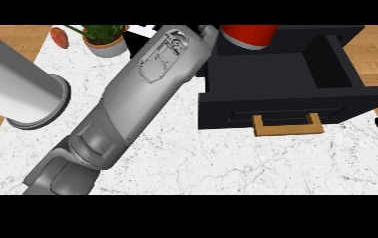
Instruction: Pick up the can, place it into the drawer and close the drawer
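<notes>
A red can (249, 35) with a silver rim is seen at the top edge of the view, above the back of the drawer; only its lower part is shown, and whether it is held cannot be told. The black drawer (284, 84) is pulled open on the white marbled surface (221, 157), its inside bare. A tan handle (288, 125) is fixed to its front.

Drawer (336, 64) open, roomy; can (249, 34) at its back edge
</notes>
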You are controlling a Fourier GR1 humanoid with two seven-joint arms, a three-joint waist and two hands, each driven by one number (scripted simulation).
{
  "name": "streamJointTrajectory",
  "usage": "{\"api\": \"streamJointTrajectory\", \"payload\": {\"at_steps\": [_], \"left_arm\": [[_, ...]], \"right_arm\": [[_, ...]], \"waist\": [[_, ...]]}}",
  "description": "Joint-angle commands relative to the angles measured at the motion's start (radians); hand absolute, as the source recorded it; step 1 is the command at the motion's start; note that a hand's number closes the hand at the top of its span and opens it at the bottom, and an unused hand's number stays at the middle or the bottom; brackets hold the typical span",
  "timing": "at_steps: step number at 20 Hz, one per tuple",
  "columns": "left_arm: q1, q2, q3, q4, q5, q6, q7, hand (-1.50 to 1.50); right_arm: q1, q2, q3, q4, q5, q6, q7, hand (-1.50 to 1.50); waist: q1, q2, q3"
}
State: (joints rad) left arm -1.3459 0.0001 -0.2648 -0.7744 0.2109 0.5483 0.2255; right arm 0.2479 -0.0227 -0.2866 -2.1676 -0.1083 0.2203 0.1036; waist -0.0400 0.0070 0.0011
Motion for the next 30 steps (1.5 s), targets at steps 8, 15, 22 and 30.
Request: {"api": "streamJointTrajectory", "payload": {"at_steps": [8, 15, 22, 30], "left_arm": [[-0.169, 0.000, -0.025, 0.271, 0.080, -0.036, -0.096, 1.50], [-0.102, 0.000, -0.149, 0.309, 0.194, 0.042, -0.180, 1.50], [-0.129, 0.000, -0.237, 0.354, 0.235, 0.098, -0.196, 1.50], [-0.097, 0.000, -0.297, 0.400, 0.253, 0.096, -0.274, 1.50]], "right_arm": [[-0.029, 0.001, 0.011, 0.022, 0.020, -0.007, 0.008, -1.50], [-0.053, -0.041, -0.028, 0.025, -0.033, 0.016, 0.033, -1.50], [-0.135, -0.015, 0.020, 0.080, 0.035, -0.026, 0.011, -1.50], [-0.135, -0.028, 0.014, 0.065, 0.026, -0.021, 0.034, -1.50]], "waist": [[-0.009, 0.006, 0.001], [-0.044, 0.010, 0.002], [-0.055, 0.017, 0.002], [-0.073, 0.021, 0.002]]}}
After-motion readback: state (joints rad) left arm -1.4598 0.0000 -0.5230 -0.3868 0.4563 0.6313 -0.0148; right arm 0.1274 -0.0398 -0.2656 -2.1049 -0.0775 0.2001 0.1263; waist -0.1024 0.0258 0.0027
